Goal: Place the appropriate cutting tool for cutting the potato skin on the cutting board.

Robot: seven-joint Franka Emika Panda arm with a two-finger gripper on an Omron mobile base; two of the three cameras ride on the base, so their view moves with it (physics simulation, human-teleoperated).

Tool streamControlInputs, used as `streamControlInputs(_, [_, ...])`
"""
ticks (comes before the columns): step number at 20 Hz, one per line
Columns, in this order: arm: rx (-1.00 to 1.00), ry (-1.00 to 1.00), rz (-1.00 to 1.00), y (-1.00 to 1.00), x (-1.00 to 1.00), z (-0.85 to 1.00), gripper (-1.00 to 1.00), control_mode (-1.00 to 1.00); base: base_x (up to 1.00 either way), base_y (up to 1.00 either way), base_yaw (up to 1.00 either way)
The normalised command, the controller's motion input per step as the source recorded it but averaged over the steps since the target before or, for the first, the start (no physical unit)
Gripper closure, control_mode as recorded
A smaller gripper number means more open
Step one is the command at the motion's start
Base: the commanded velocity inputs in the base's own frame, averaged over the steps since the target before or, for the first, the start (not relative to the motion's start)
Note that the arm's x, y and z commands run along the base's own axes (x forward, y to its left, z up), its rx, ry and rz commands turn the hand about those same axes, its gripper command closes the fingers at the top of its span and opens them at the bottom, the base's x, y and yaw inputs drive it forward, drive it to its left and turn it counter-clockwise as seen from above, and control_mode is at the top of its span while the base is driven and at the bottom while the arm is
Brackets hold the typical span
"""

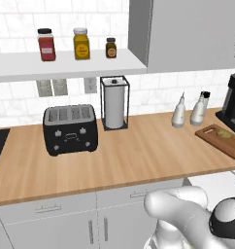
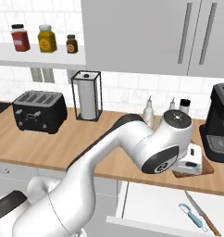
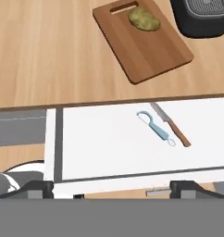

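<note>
The cutting tool (image 3: 155, 127), a slim peeler with a light blue handle, lies in the open white drawer (image 3: 100, 139), beside a brown-handled knife (image 3: 177, 133). In the right base view the cutting tool (image 2: 193, 215) shows at the lower right. The reddish-brown cutting board (image 3: 141, 44) rests on the counter beyond the drawer, with the potato (image 3: 144, 19) near its far end. From the left base view the cutting board (image 1: 221, 138) and potato (image 1: 225, 133) sit at the right edge. My gripper (image 3: 114, 189) hovers above the drawer's near side, open, with nothing between its fingers.
A black coffee machine (image 3: 199, 16) stands just right of the board. Further left on the counter are two bottles (image 1: 178, 113), a paper towel holder (image 1: 114, 102) and a black toaster (image 1: 70, 129). Three spice jars (image 1: 81, 44) sit on the wall shelf.
</note>
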Motion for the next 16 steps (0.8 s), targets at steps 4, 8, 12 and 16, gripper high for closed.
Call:
streamControlInputs(4, [0.0, 0.01, 0.0, -0.28, -0.12, -0.08, -1.0, -1.0, 0.0, 0.0, 0.0])
streamControlInputs(8, [0.0, 0.07, 0.01, -0.26, 0.41, -0.01, -1.0, -1.0, 0.0, 0.0, 0.0])
streamControlInputs(12, [0.0, 0.03, 0.0, -0.37, 0.28, 0.0, -1.0, -1.0, 0.0, 0.0, 0.0])
streamControlInputs(16, [0.0, 0.06, 0.0, -0.4, 0.24, 0.0, -1.0, -1.0, 0.0, 0.0, 0.0])
